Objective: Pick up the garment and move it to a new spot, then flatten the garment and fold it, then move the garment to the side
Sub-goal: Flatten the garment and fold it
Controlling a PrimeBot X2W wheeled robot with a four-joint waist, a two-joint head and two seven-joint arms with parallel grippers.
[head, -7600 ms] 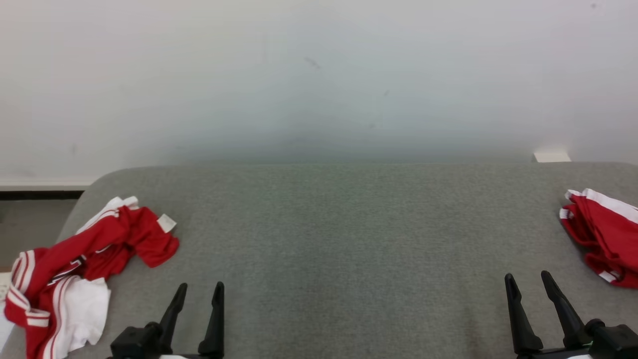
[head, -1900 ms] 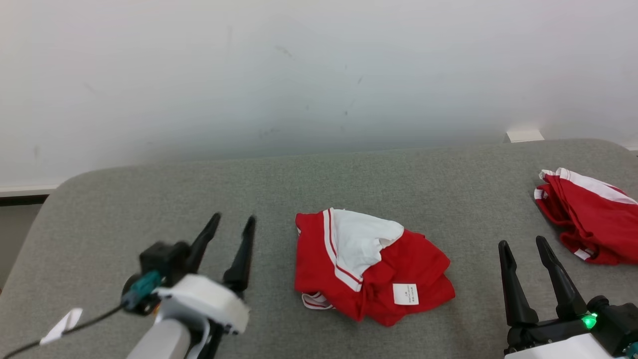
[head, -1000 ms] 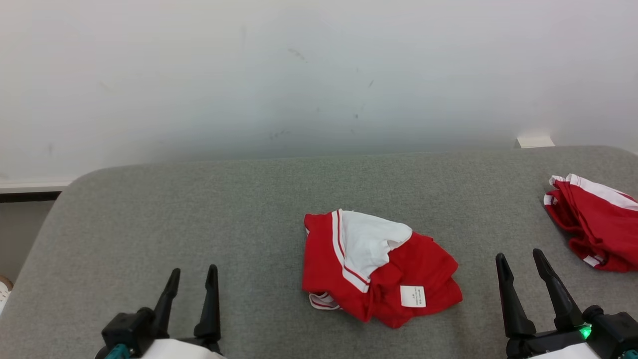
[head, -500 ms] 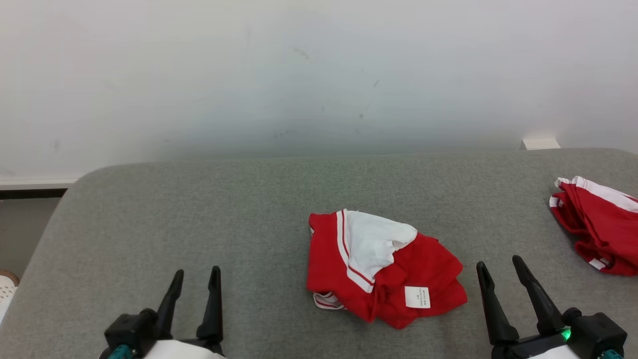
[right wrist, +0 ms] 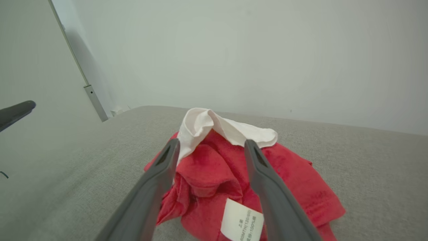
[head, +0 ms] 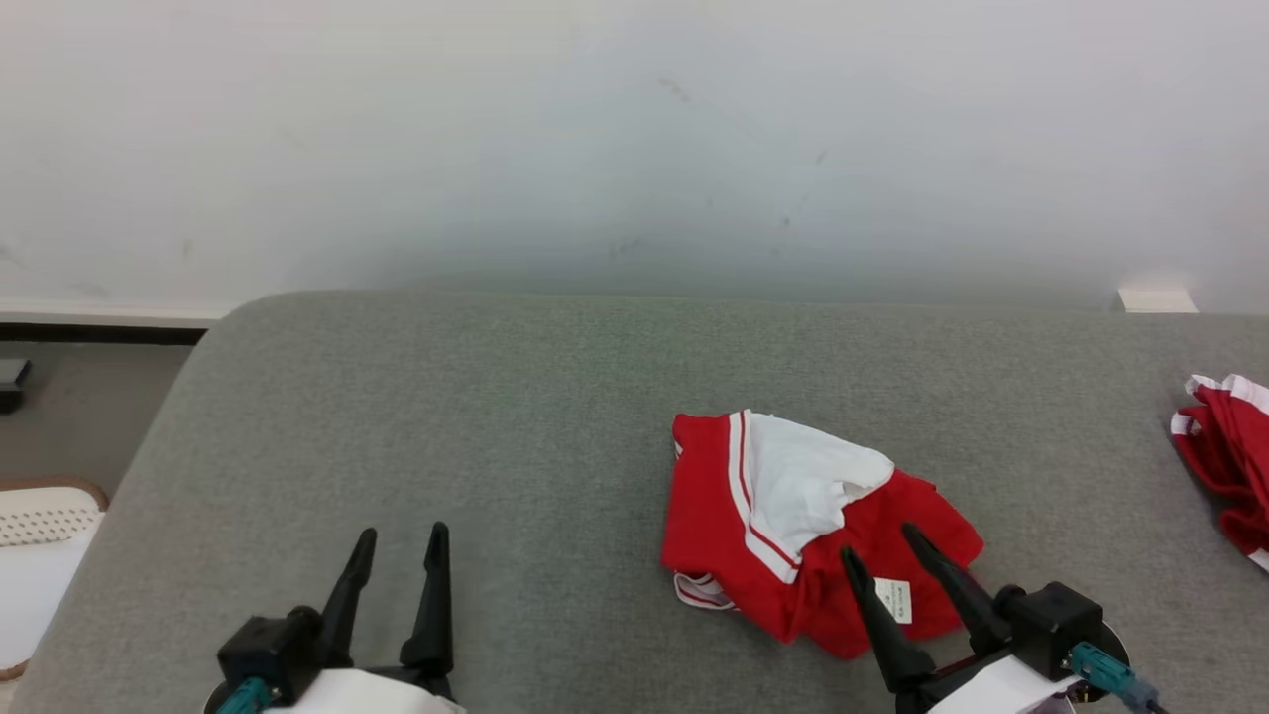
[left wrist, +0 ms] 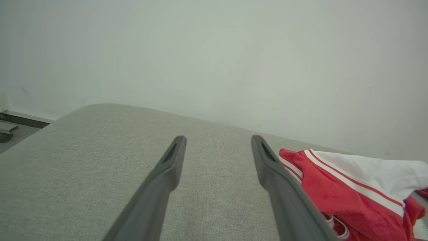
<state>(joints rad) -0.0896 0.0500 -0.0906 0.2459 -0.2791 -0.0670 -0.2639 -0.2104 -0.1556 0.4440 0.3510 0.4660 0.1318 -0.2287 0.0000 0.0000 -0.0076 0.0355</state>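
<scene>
Seen from the head, the crumpled red-and-white garment [head: 793, 535] lay right of centre on the grey bench [head: 496, 416], with the right hand [head: 877, 543] open above its near part by the white tag [head: 894, 600]; the left hand [head: 402, 533], also open and empty, hung at the near left (a second red garment [head: 1224, 466] sat at the right edge). In the left wrist view, the left hand [left wrist: 218, 138] stood spread over bare bench, the garment [left wrist: 334, 187] just to its right. In the right wrist view, the right hand [right wrist: 212, 143] framed the garment [right wrist: 214, 167], gripping nothing, the white tag [right wrist: 242, 221] between its parted fingers.
</scene>
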